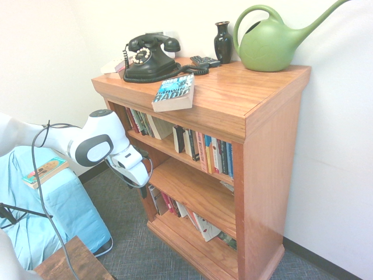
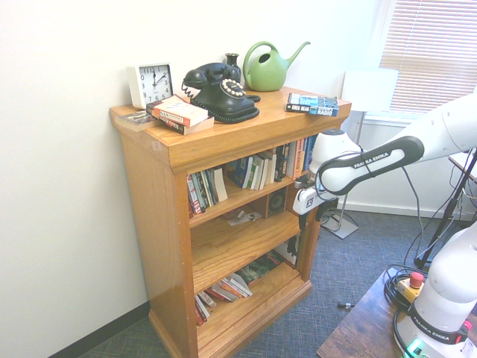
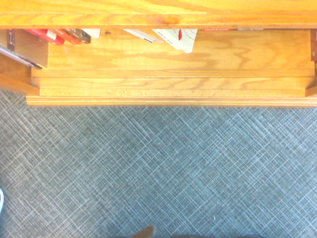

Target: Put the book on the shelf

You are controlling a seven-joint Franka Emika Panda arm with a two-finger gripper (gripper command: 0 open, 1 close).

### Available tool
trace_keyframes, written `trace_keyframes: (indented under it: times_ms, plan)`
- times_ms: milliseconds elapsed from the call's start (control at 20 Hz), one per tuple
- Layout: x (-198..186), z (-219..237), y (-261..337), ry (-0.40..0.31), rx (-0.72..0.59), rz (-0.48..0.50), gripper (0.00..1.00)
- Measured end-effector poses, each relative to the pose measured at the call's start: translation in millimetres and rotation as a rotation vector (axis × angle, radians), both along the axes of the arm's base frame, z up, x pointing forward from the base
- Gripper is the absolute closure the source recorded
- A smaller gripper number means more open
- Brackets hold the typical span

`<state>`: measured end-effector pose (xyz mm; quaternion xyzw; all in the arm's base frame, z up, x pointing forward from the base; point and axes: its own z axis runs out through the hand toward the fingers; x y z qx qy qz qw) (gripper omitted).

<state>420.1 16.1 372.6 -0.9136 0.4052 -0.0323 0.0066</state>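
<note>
The bookcase (image 1: 256,134) is stood against the wall, its thick top board serving as a display surface; three inner boards are seen below it. The shelf (image 1: 175,150), the uppermost inner board, is largely filled with upright books, and a gap is seen near its middle, where several volumes lean. The arm (image 2: 417,145) is held out in front of the open side of the bookcase, at about the height of the middle board, so that the carpet (image 3: 158,168) and the bottom board are shown in the wrist view. On the top board, a watering can (image 1: 271,44), a telephone (image 1: 150,57), a vase (image 1: 222,41) and a clock (image 2: 151,83) are kept toward the wall, but the front edge is not free. The gripper (image 1: 141,188) is pointed down at the floor; its fingers are too small and dark for their spread to be read in either exterior view, but they are taken as released, and nothing is seen held. The book (image 1: 174,92) is laid flat, cover up, on the top board, with one corner just overhanging the front edge, well above the gripper and untouched. That overhang is judged to offer a grasp point. The task is judged not yet begun.
</note>
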Motion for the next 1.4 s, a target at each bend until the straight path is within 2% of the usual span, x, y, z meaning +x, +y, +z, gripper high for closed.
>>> trace_keyframes:
  times_ms: [150,350,600,850,1000,1150,1400]
  plan:
    - [1,1,-4,-0.002,-0.024,0.004,0.00]
    - [-22,21,-33,-0.033,-0.169,-0.008,0.00]
    - [-71,72,-74,-0.083,-0.411,0.001,0.00]
    - [-106,137,-107,-0.132,-0.695,0.084,0.00]
    - [-95,178,-112,-0.185,-0.855,0.159,0.00]
    - [-66,215,-110,-0.236,-1.008,0.257,0.00]
    - [-17,241,-109,-0.243,-1.142,0.377,0.00]
